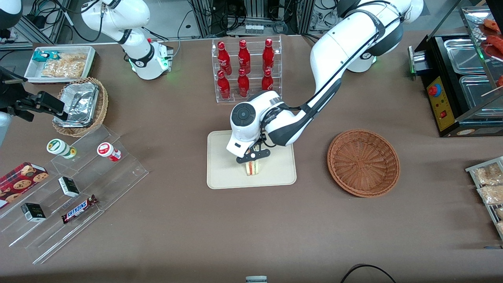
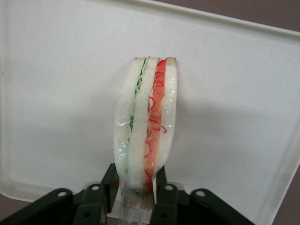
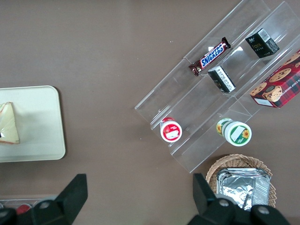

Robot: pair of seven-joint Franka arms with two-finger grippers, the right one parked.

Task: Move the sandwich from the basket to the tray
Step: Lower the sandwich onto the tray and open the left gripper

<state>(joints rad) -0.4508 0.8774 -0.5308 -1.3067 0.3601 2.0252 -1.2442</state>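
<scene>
— Where is the tool (image 1: 253,156) right now?

— I have it low over the tray (image 1: 224,175), and its two black fingers (image 2: 108,183) are opening from the bread faces of the sandwich (image 1: 254,168). In the wrist view the wedge stands on edge between them, cut side toward the camera, green filling in one layer and red in the other, with the cream tray floor all around it. I cannot tell whether its lower edge touches the tray.

— And the basket?

— The reddish-brown basket (image 1: 364,162) sits on the brown surface (image 1: 251,232) well apart from the tool, toward the working arm's end, with nothing in it.

— Anything readable from where you sit?

— One clear label: a "SNICKERS" bar (image 1: 79,209) on the clear stepped stand (image 1: 118,177), well away from the tool toward the parked arm's end. Beside it on that stand are two small dark boxes whose print I cannot read, a green-lidded cup (image 1: 60,148), a red-lidded cup (image 1: 108,151) and a red cookie box (image 1: 19,181). Farther from the front camera than the tool, six red bottles (image 1: 244,68) stand in a clear rack; their white script is too small to make out
</scene>
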